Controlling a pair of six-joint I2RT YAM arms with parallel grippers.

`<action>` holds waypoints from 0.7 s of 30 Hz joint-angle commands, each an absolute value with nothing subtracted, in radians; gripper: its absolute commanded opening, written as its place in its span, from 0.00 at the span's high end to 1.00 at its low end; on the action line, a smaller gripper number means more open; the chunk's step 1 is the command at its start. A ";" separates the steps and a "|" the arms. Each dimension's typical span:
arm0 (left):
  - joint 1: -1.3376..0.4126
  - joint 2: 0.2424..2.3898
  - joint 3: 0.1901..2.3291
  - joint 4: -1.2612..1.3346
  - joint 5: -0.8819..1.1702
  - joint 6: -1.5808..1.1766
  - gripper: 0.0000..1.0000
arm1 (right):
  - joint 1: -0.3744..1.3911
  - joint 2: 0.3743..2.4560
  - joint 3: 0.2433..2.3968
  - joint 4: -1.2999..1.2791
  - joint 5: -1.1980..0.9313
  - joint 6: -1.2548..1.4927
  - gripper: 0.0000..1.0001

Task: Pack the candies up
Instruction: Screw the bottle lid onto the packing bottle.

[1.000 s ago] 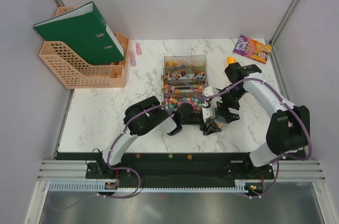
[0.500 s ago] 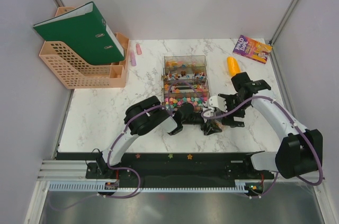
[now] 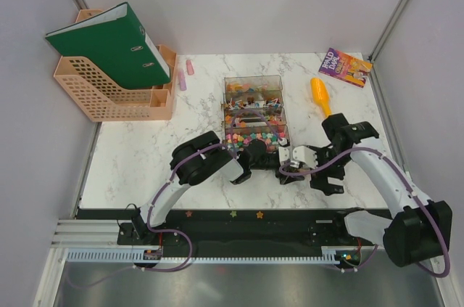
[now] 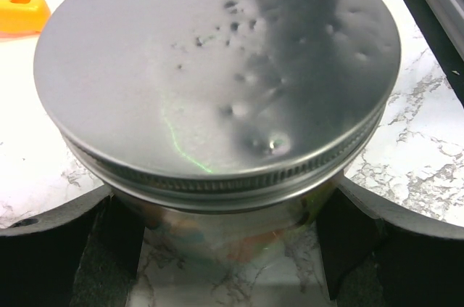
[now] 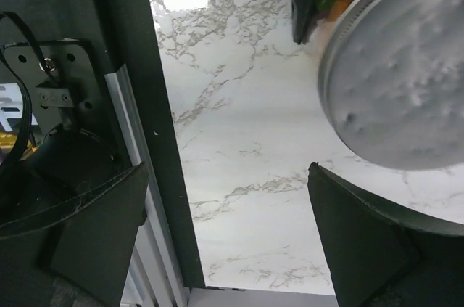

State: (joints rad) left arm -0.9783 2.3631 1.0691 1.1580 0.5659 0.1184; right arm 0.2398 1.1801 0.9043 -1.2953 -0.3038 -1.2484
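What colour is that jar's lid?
Silver-grey metal with small dents. The lid on the jar shows best in the left wrist view.

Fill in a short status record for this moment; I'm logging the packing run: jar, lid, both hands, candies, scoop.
jar: clear, just in front of the clear box
lid: silver metal, on the jar
left hand: closed on the jar
right hand: open, empty, beside the jar, not touching it
candies: multicoloured, in the clear box
scoop: orange, lying on the table behind the right hand, untouched
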 commanded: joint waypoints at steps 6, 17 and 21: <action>-0.936 2.522 0.997 0.629 0.396 0.212 0.98 | 0.163 1.051 1.031 -1.246 -0.530 -1.291 0.02; -0.939 2.525 1.000 0.620 0.411 0.216 0.98 | 0.161 1.370 1.160 -1.289 -0.601 -1.727 0.02; -0.939 2.526 1.002 0.620 0.410 0.216 0.98 | 0.161 1.437 1.206 -1.292 -0.589 -1.767 0.02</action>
State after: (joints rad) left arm -0.9779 2.3688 1.0752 1.1496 0.5671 0.1204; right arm 0.1631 1.4307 1.1522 -1.2572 -0.5304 -1.6730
